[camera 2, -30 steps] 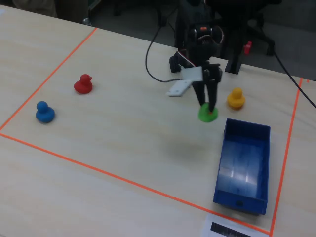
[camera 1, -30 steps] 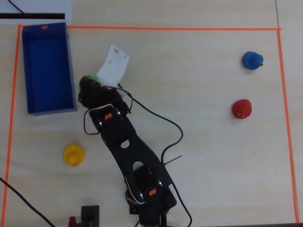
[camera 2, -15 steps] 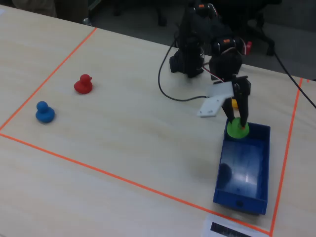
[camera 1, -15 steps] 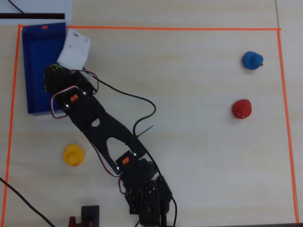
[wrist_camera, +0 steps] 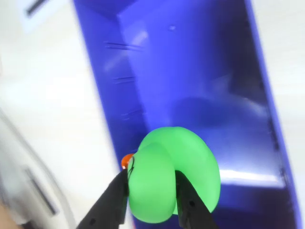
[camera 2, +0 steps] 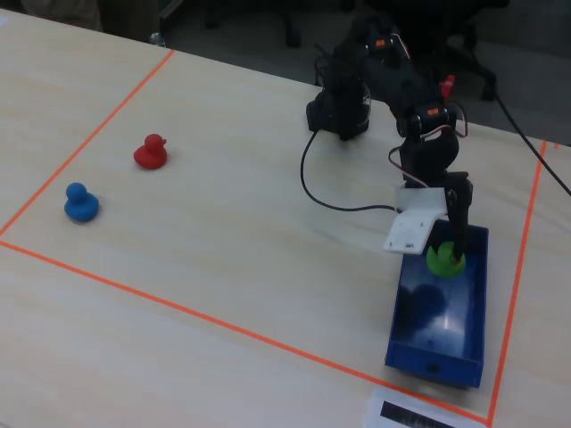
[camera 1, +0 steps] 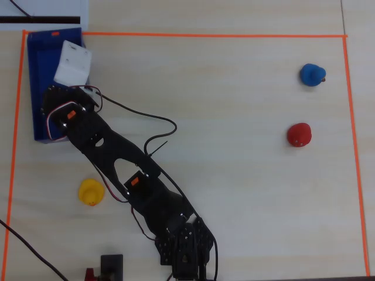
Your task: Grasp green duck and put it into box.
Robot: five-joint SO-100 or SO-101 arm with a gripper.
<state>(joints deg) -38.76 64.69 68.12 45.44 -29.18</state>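
Clamped between the black two-finger gripper (wrist_camera: 151,191), a bright green rubber duck (wrist_camera: 174,174) hangs over the long deep-blue plastic box (wrist_camera: 200,86); releasing it comes next, I judge.

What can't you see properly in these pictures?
- Green duck: hidden by the arm in the overhead view.
- Whether the duck touches the box floor: unclear in wrist and fixed views.
- Yellow duck: missing from the fixed view.
- Gripper: cut off by the wrist view's bottom edge.
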